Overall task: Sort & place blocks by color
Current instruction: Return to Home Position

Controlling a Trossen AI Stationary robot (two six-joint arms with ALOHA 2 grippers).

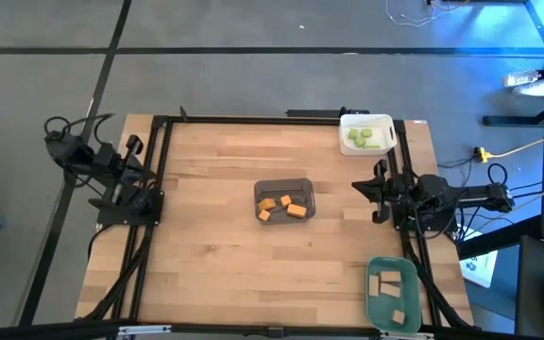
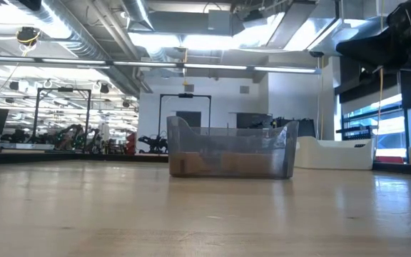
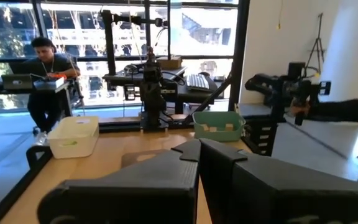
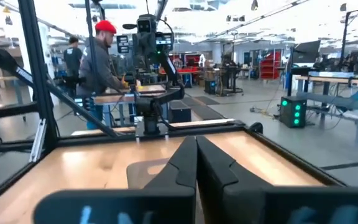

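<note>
Several orange blocks point(image 1: 284, 206) lie in the grey tray point(image 1: 307, 185) at the table's middle. Light green blocks point(image 1: 365, 139) sit in the white tray point(image 1: 345, 121) at the far right corner. Tan blocks point(image 1: 389, 281) lie in the green tray point(image 1: 414, 283) at the near right edge. My left gripper point(image 1: 155, 196) is pulled back at the table's left edge, shut and holding nothing point(image 3: 199, 149). My right gripper point(image 1: 357, 186) is drawn back at the right edge, shut and holding nothing point(image 4: 196, 146). Both point level toward the grey tray point(image 4: 143, 169).
A black frame point(image 1: 253, 117) runs along the table's far, left and right edges. Bare wood lies around the grey tray point(image 2: 230, 151) on all sides. A person sits at a desk point(image 3: 42, 74) and others stand at benches point(image 4: 101, 59) beyond the table.
</note>
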